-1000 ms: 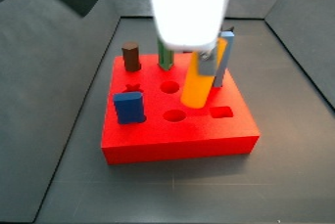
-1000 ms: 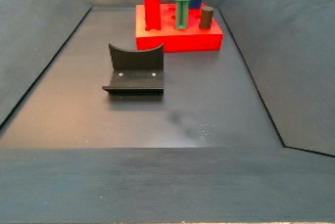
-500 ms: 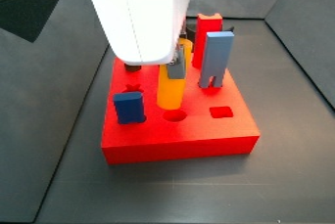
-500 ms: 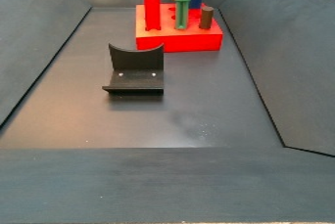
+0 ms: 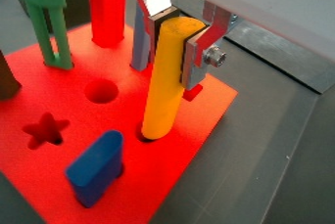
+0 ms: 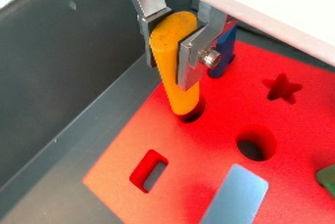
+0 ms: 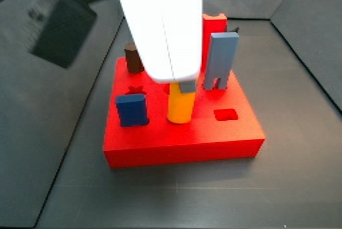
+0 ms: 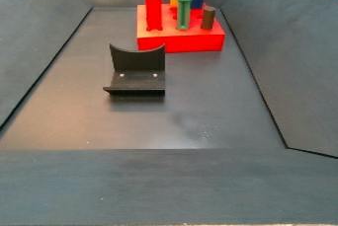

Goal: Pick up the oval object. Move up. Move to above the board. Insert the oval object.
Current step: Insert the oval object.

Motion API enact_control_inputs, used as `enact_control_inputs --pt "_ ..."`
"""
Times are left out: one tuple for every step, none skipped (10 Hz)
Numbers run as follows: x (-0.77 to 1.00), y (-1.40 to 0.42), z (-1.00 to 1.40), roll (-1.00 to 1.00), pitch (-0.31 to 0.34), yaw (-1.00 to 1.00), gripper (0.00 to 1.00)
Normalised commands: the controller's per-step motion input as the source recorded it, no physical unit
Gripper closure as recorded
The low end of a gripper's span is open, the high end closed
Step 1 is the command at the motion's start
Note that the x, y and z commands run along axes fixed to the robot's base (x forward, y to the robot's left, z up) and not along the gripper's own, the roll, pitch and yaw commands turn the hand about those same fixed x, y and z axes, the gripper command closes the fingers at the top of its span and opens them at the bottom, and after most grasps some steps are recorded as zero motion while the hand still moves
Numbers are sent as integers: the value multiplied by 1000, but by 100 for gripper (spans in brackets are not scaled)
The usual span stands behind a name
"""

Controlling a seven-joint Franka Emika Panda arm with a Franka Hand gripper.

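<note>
1. The orange-yellow peg (image 5: 167,76) could jam. Its lower end is just above a hole of the red board (image 5: 124,174), near the middle of a wrist view, and if it is tilted or turned off the hole's outline, downward push would wedge it or shove the board.
2. Letting go too early is a second risk: if the peg is only partly in, it may lean or stay high.
3. Neighbours are close. In a side view the peg (image 7: 181,103) stands at the centre, with a blue oblong peg (image 7: 131,109) to its left and a tall grey-blue peg (image 7: 219,61) to its upper right; a sideways drift could knock either.
4. The gripper (image 5: 181,34) sits over the board, in the upper middle of both wrist views. Its fingers (image 6: 193,50) are clamped on the peg's upper part, silver plates pressed against its 2 sides, spread only as wide as the peg.
5. In the far side view the board (image 8: 185,39) lies at the upper centre; the dark fixture (image 8: 136,70) stands apart, left of centre.
</note>
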Motion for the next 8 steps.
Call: enact_control_inputs --pt "-231 0 -131 0 -99 194 100" --pt "-211 0 -94 0 -133 137 100" --pt "-257 0 -51 0 -170 97 100" --pt "-129 0 -109 0 -261 6 100" --pt "71 0 -174 0 -400 0 100" --pt "126 0 -194 17 -437 -9 100" --pt "3 -46 -80 126 -227 0 100" --pt "-51 -149 0 136 -66 20 100"
